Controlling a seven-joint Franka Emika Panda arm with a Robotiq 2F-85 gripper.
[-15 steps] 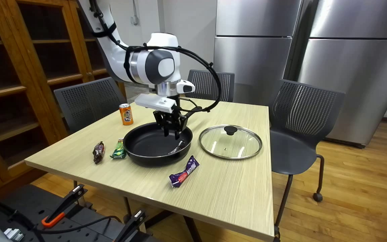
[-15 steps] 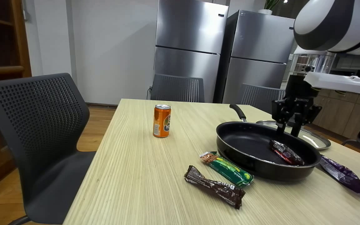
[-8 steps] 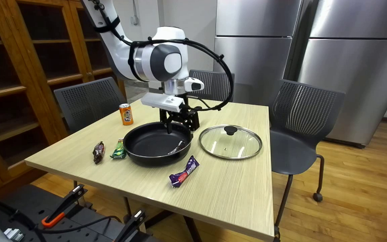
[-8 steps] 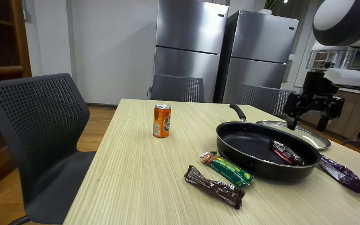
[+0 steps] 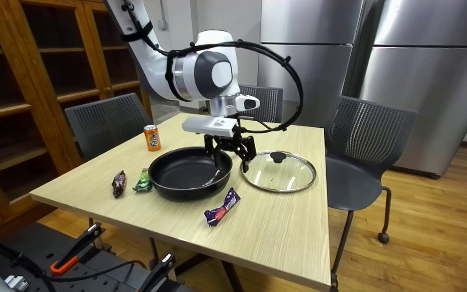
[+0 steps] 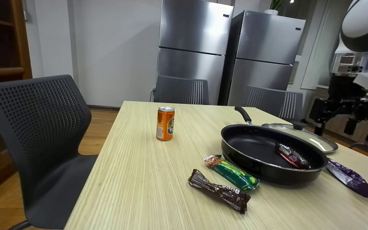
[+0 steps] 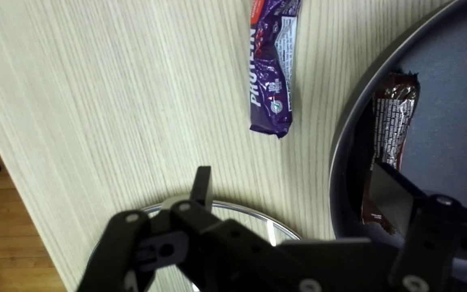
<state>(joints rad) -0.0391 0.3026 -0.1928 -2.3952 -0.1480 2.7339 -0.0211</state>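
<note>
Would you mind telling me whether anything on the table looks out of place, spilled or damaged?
One thing looks odd: a wrapped bar lies in the pan, where unwrapped food would be expected. Otherwise nothing stands out: the can stands upright, the lid lies flat beside the pan, and I see no spill or damage.

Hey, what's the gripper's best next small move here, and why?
I'd probably shift the open gripper toward the purple bar: nothing is between the jaws, and in the wrist view that bar lies on the table, roughly in line with their gap. A dark bar lies inside the pan; the purple one is outside.
</note>
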